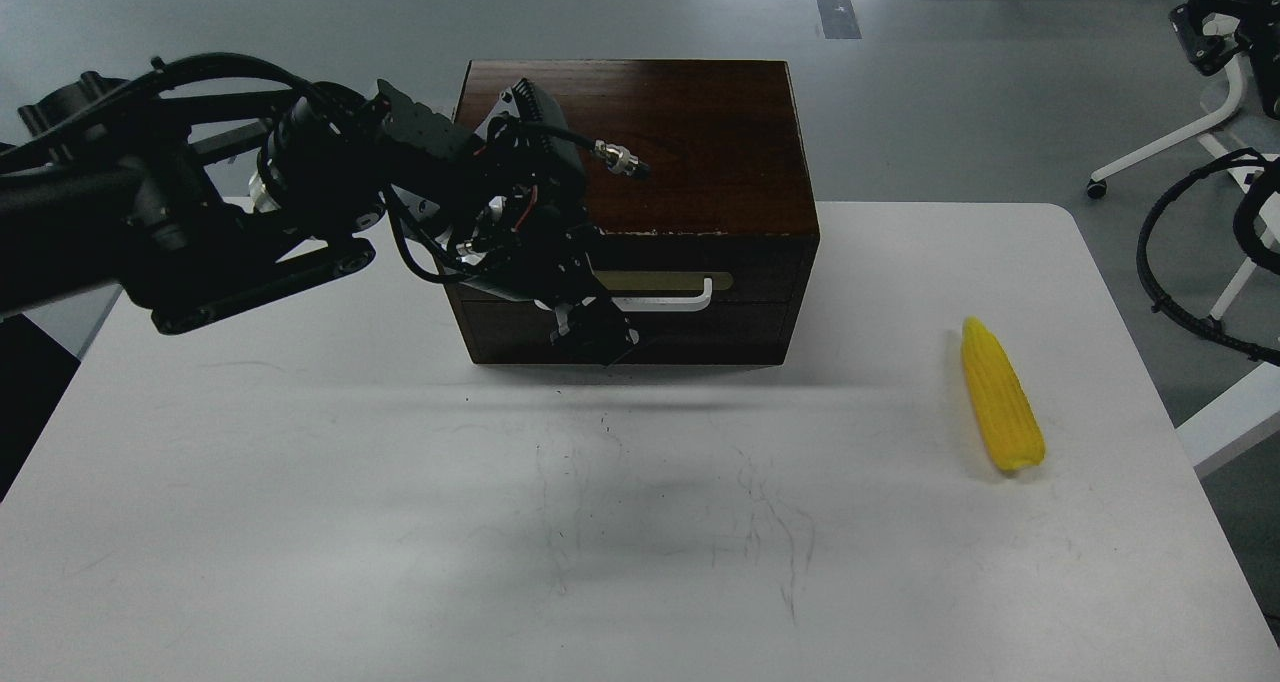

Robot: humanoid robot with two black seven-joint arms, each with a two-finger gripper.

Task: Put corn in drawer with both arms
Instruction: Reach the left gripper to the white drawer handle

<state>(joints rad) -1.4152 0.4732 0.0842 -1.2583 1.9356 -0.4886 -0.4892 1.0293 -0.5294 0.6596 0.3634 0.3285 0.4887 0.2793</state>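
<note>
The corn [1001, 396] lies on the white table [300, 482] at the right, pointed end away from me. The drawer [700, 324] is shut in the dark wooden box [680, 142] at the table's back middle. My left arm reaches in from the left, and its gripper [594, 337] points down in front of the drawer's left half, by the left end of the white handle [672, 304]. Its fingers are dark against the wood and cannot be told apart. My right gripper [1212, 24] is high at the far right, off the table and far from the corn, seen small.
The box casing stands behind my left gripper. Black cables [1170, 262] of the right arm hang beside the table's right edge. White chair legs [1160, 152] stand on the grey floor beyond.
</note>
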